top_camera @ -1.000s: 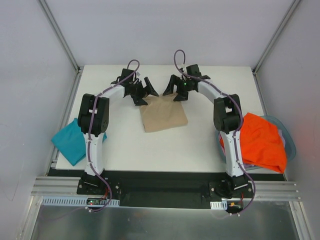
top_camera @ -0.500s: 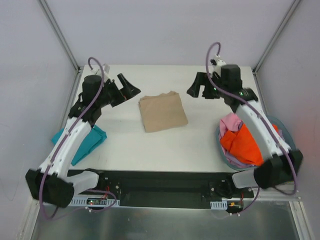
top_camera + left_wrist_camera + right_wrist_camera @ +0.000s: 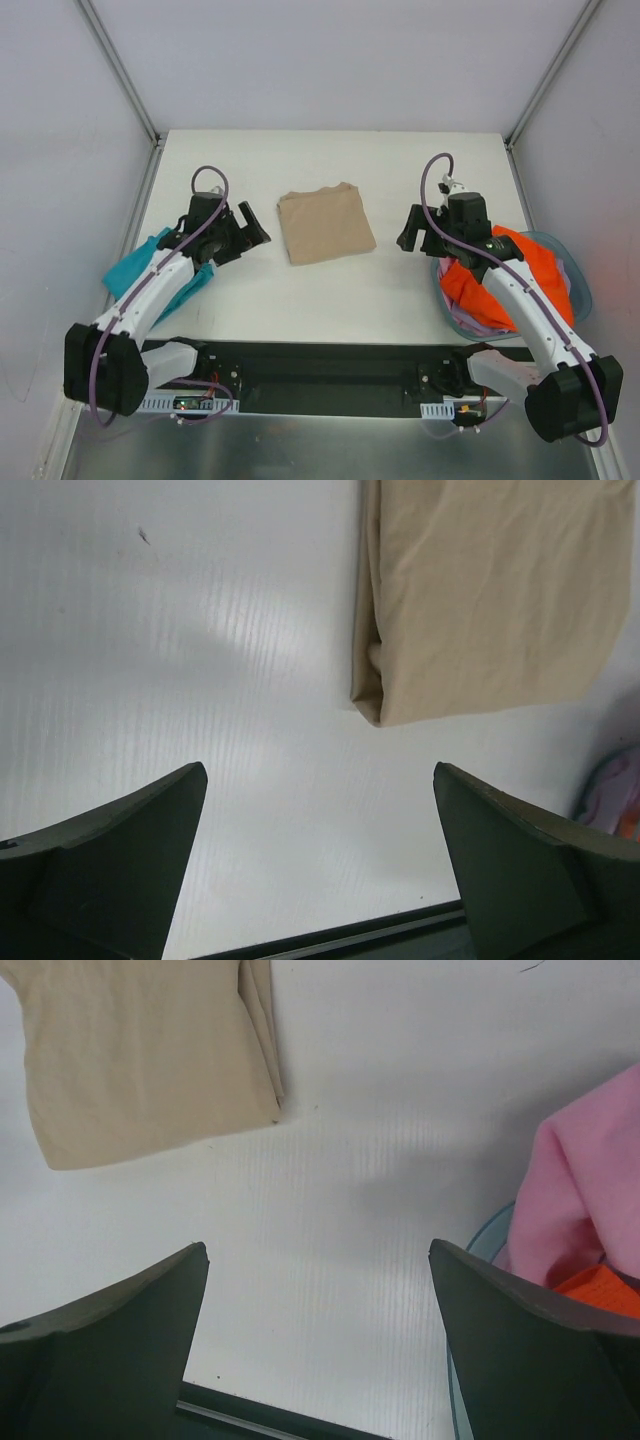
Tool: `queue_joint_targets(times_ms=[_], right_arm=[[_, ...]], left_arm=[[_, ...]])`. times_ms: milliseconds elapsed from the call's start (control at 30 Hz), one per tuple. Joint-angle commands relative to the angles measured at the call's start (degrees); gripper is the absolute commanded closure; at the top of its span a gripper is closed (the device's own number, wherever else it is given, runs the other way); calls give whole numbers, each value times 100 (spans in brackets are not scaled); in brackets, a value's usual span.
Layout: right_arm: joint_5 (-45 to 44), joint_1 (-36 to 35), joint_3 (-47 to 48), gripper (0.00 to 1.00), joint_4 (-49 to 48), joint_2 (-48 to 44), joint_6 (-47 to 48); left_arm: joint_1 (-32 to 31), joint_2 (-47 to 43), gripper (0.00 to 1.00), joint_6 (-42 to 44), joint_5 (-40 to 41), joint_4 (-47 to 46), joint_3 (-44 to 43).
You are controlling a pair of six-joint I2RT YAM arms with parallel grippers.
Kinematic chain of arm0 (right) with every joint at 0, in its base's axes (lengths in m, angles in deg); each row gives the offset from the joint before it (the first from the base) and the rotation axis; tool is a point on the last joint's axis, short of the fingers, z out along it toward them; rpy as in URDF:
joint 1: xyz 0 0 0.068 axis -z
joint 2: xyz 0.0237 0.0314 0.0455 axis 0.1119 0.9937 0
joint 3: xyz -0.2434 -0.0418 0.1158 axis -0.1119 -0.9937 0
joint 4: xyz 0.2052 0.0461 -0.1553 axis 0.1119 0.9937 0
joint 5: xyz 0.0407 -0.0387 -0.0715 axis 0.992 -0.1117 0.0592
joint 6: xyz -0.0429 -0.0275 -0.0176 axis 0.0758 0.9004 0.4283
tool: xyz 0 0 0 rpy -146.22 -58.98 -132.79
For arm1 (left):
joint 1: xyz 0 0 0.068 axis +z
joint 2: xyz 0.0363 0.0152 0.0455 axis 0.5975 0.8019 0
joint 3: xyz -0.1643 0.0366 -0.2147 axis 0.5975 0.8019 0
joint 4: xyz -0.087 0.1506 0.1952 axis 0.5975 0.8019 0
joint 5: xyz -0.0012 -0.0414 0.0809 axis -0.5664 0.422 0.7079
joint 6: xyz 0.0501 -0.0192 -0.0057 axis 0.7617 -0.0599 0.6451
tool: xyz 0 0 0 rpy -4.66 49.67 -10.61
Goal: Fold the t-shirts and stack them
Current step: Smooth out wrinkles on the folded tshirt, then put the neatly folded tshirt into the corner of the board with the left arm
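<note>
- Left pincer [image 3: 252, 228]: you have it spread wide with nothing in it, hanging over the counter [image 3: 330, 290] toward the left edge.
- Right pincer [image 3: 410, 228]: likewise wide apart and empty, over the counter toward the right edge, just beside the basket [image 3: 583, 285].
- Tan t-shirt [image 3: 326, 224]: lies flat as a folded packet at mid-counter, between the two pincers and touching neither. It is nearly square and turned slightly off the counter's edges, so it shows no clear long axis. The left wrist view shows its thick folded edge facing the left side.
- Teal t-shirt [image 3: 122, 275]: lies at the left edge, partly under the left arm and overhanging that edge.
- Orange t-shirt [image 3: 535, 268] and pink t-shirt [image 3: 585, 1185]: bunched in the basket at the near right corner, not folded.
- Judgement: the tan piece looks finished. If you fetch the next shirt, it lies rightward of the right pincer, so the right arm is nearer. If you carry the tan packet to the teal one, the left arm is better placed.
</note>
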Motion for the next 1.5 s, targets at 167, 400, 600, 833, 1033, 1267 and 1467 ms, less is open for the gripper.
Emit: queue_joint_targets(times_ms=[167, 400, 600, 833, 1033, 1267, 1467], right_arm=[[-235, 38, 127, 3, 263, -221, 270], [-403, 65, 162, 3, 430, -336, 367], [-719, 100, 153, 3, 527, -467, 446], [-887, 135, 136, 3, 562, -608, 473], [-1053, 144, 65, 3, 571, -678, 508], [-1273, 161, -14, 3, 519, -731, 517], [-1080, 179, -31, 3, 404, -705, 490]], left_arm=[[31, 1904, 10, 154, -418, -638, -903], [-320, 3180, 14, 66, -630, -762, -1641], [-435, 4068, 35, -30, -524, -613, -2248], [-698, 4649, 53, 216, -146, -173, -2802], [-874, 5132, 100, 514, -138, 89, -3320], [-883, 4118, 100, 2462, 283, 617, -2929], [-883, 2175, 100, 3922, 847, 1074, -1531]])
